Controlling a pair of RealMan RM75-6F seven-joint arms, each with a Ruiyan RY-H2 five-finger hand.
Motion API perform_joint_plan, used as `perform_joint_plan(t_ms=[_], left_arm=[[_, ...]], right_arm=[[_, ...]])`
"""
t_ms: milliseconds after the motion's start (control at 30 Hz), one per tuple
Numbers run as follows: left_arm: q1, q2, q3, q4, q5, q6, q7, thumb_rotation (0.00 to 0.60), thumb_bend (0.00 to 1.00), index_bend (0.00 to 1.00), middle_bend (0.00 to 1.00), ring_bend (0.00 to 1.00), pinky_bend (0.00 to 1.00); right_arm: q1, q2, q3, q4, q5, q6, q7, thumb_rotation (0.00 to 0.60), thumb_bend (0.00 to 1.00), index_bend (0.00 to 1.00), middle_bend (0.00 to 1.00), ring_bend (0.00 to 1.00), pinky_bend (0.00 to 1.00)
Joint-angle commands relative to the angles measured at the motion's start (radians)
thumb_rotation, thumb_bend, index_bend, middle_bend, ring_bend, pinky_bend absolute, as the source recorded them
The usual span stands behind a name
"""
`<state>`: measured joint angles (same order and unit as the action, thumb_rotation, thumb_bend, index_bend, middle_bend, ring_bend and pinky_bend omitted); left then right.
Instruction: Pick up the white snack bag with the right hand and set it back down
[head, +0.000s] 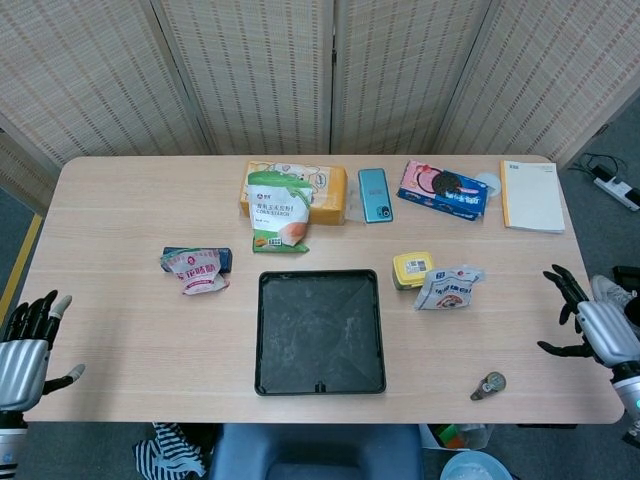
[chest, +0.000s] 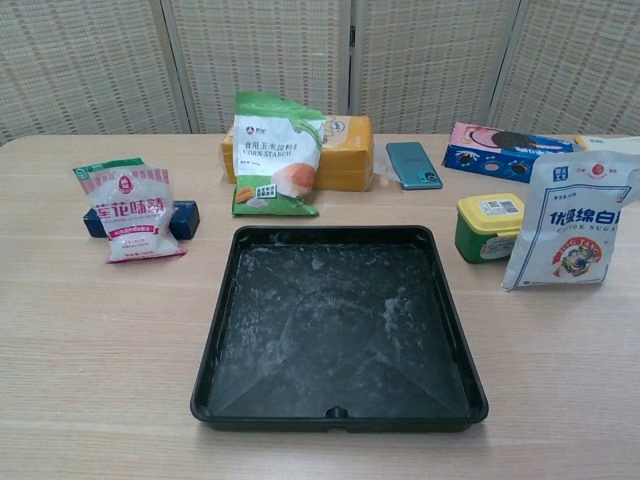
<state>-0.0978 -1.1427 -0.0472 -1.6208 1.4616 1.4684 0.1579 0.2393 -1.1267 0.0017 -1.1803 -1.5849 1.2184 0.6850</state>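
Two hands show in the head view, both over the edges of the bench. The right hand (head: 608, 330) hangs over the right edge near the front corner, fingers spread wide and holding nothing. The left hand (head: 22, 345) sits over the left edge near the front corner, fingers apart as well, with nothing in it. Neither hand appears in the chest view.

The white snack bag (head: 448, 287) (chest: 575, 234) stands toward the right side of the bench (head: 120, 340), leaning a little, well apart from the right hand. Just beside it on its left is a small green tub with a yellow lid (head: 412, 269) (chest: 489, 227); whether the two touch cannot be told.

A black square tray (head: 320, 331) (chest: 222, 330) lies at the middle of the front edge, its floor dusted with pale marks. Toward the left side a pink and white packet (head: 197, 271) (chest: 130, 214) leans on a dark blue box (head: 222, 256) (chest: 186, 217). Along the back edge, from left to right, stand a green corn starch bag (head: 279, 212) (chest: 275, 152) propped against an orange box (head: 328, 194) (chest: 350, 150), a teal phone (head: 374, 194) (chest: 413, 164) lying flat, a pack of sandwich biscuits (head: 442, 188) (chest: 510, 148), and a pale notebook (head: 531, 195) at the back right corner. A small round metal object (head: 490, 384) lies near the front right corner, between the tray and the right hand.
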Motion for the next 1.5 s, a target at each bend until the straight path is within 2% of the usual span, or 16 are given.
perform_joint_plan(t_ms=[33, 200, 333, 467, 800, 1300, 1500], left_arm=[[-0.005, -0.002, -0.005, 0.0, -0.009, -0.009, 0.004, 0.6, 0.18, 0.0, 0.0, 0.06, 0.08], [-0.016, -0.005, -0.009, 0.005, -0.025, -0.031, 0.009, 0.6, 0.18, 0.0, 0.0, 0.08, 0.08], [-0.022, -0.006, -0.011, 0.007, -0.032, -0.041, 0.011, 0.6, 0.18, 0.0, 0.0, 0.08, 0.08], [-0.023, -0.006, -0.011, 0.007, -0.035, -0.043, 0.011, 0.6, 0.18, 0.0, 0.0, 0.08, 0.08], [-0.021, -0.004, -0.009, 0.006, -0.039, -0.04, 0.011, 0.6, 0.18, 0.0, 0.0, 0.08, 0.08], [-0.024, -0.004, -0.007, 0.005, -0.046, -0.048, 0.016, 0.6, 0.18, 0.0, 0.0, 0.08, 0.08], [-0.027, -0.003, -0.008, 0.005, -0.052, -0.053, 0.019, 0.6, 0.18, 0.0, 0.0, 0.09, 0.08]], right_arm=[[0.063, -0.065, -0.024, 0.15, -0.026, -0.083, 0.173, 0.6, 0.17, 0.0, 0.02, 0.93, 1.0], [0.113, -0.112, -0.065, 0.258, -0.053, -0.169, 0.341, 0.6, 0.17, 0.0, 0.08, 0.97, 1.0], [0.17, -0.158, -0.109, 0.353, -0.096, -0.238, 0.524, 0.6, 0.17, 0.0, 0.1, 0.98, 1.0], [0.216, -0.213, -0.148, 0.44, -0.139, -0.269, 0.631, 0.6, 0.17, 0.0, 0.12, 0.98, 1.0], [0.296, -0.328, -0.181, 0.563, -0.155, -0.326, 0.75, 0.6, 0.17, 0.01, 0.17, 0.98, 1.0], [0.36, -0.438, -0.195, 0.671, -0.138, -0.375, 0.777, 0.6, 0.17, 0.18, 0.25, 0.99, 1.0], [0.375, -0.471, -0.189, 0.689, -0.124, -0.384, 0.763, 0.6, 0.17, 0.29, 0.28, 0.99, 1.0]])
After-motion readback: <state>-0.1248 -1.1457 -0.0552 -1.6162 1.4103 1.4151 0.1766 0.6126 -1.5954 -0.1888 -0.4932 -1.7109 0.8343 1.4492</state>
